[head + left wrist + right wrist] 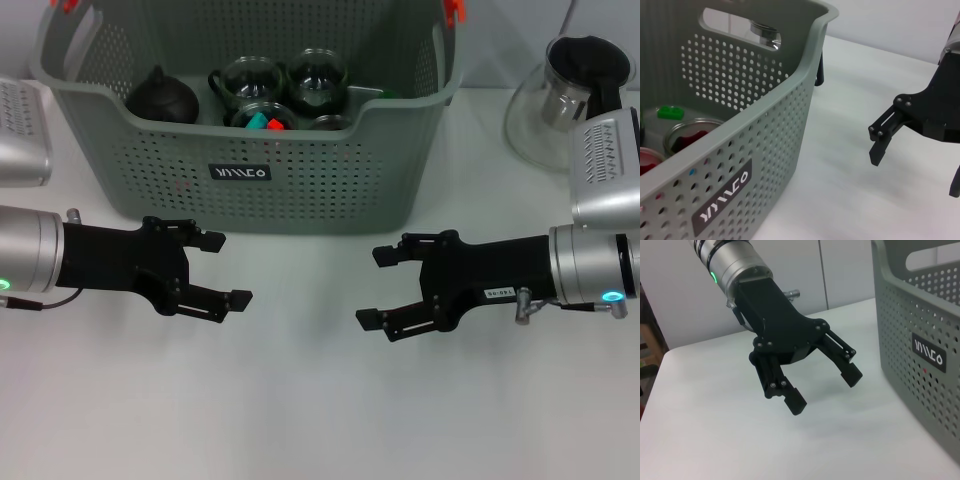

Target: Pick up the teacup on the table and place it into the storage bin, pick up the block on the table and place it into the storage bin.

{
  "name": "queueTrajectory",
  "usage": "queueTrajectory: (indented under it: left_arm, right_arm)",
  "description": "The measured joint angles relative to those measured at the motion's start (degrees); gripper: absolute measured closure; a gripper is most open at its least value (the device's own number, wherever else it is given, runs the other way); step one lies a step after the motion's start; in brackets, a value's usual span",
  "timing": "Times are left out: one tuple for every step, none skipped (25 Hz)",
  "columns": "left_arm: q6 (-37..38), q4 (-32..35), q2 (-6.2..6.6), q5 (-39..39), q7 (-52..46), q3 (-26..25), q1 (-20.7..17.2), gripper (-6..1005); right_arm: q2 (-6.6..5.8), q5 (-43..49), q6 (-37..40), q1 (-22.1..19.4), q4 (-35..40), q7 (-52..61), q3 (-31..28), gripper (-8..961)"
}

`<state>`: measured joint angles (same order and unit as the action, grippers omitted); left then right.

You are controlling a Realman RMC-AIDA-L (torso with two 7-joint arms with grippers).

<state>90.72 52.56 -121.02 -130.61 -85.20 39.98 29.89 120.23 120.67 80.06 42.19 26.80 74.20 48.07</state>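
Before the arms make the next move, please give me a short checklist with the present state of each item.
1. Left gripper empty, jaws open: ok.
2. Right gripper empty, jaws open: ok.
3. Both grippers apart from the storage bin, hovering in front of it: ok.
4. Teacups inside the bin, beside a dark teapot: ok.
5. Blocks in the bin: a green block lies on its floor, and coloured ones sit in a cup: ok.
6. A teacup or block still left on the table: none in view; beyond the picture edges, cannot tell.
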Motion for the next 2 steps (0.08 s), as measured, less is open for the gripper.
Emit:
queueTrajectory:
  left_arm:
    - [0.0,0.0,0.01,-0.1,0.0,0.0,0.0,84]
    - [0.1,0.0,0.04,-0.2,0.0,0.0,0.0,84]
  right_arm:
    - [0.0,0.0,0.0,0.0,0.0,0.0,0.0,7]
    - [0.0,0.0,0.0,0.0,-0.1,0.0,0.0,7]
